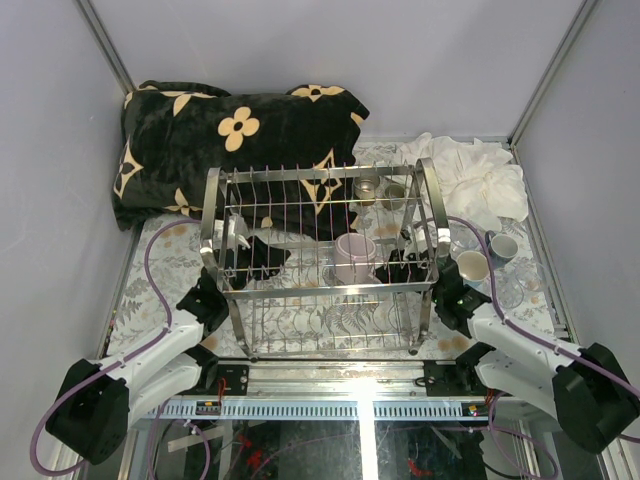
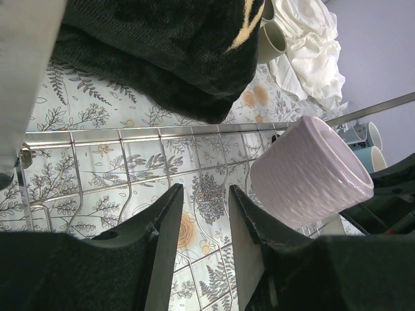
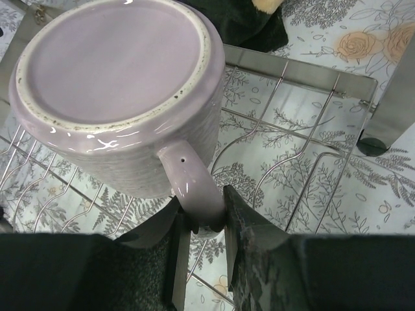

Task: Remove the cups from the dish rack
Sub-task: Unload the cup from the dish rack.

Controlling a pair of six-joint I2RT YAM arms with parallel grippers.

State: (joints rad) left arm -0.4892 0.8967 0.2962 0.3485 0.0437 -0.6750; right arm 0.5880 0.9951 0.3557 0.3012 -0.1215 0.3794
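Mauve mug [image 3: 110, 84] in right tool [image 3: 202, 208]

Setting: robot test cell in a lab, not a home. Plain pale wall panels [image 1: 300, 50] in aluminium framing [image 1: 107, 45] enclose a table [image 1: 135, 300] covered in floral cloth. Left arm [image 1: 150, 355] and right arm [image 1: 520, 350] bolted at near edge, purple cables [image 1: 147, 258] exposed. Household props: chrome dish rack [image 1: 320, 175], black blanket [image 1: 200, 140], white cloth [image 1: 480, 175].

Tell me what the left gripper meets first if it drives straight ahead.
Probably the chrome wire dish rack's rail, though depth is unclear; the pink-mauve ribbed mug sits beside that line.
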